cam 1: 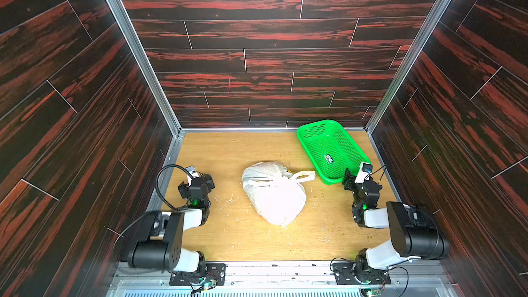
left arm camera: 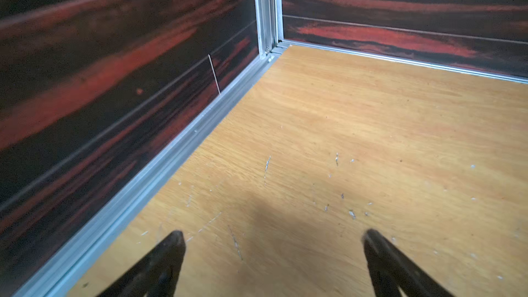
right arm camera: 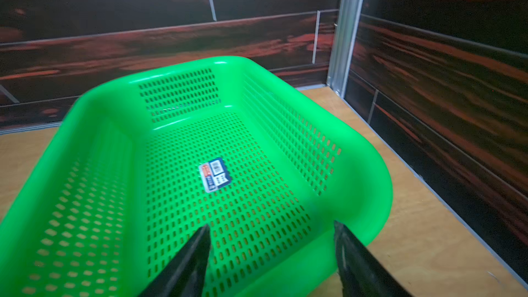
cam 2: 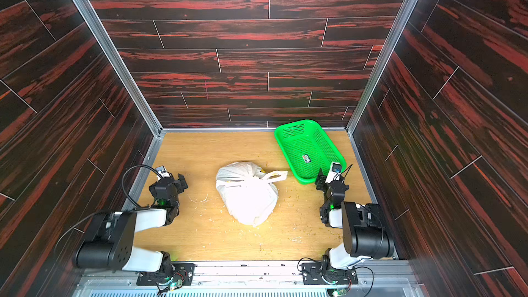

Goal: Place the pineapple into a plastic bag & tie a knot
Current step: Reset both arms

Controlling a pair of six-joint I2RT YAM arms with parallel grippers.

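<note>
The white plastic bag (cam 1: 275,198) (cam 2: 248,200) lies full and rounded in the middle of the wooden floor in both top views. Its handle straps are bunched into a knot (cam 1: 276,183) (cam 2: 251,182) on its far side, with one loop end sticking out towards the basket. The pineapple is hidden. My left gripper (left arm camera: 273,234) (cam 1: 197,181) is open and empty over bare floor to the left of the bag, facing the far left corner. My right gripper (right arm camera: 271,225) (cam 1: 355,180) is open and empty at the near end of the green basket, to the right of the bag.
A green mesh basket (cam 1: 314,131) (cam 2: 294,131) (right arm camera: 217,62) stands at the back right with only a sticker inside. Dark wood-pattern walls and aluminium rails close off the floor on three sides. Small crumbs and scraps lie scattered on the floor around the bag.
</note>
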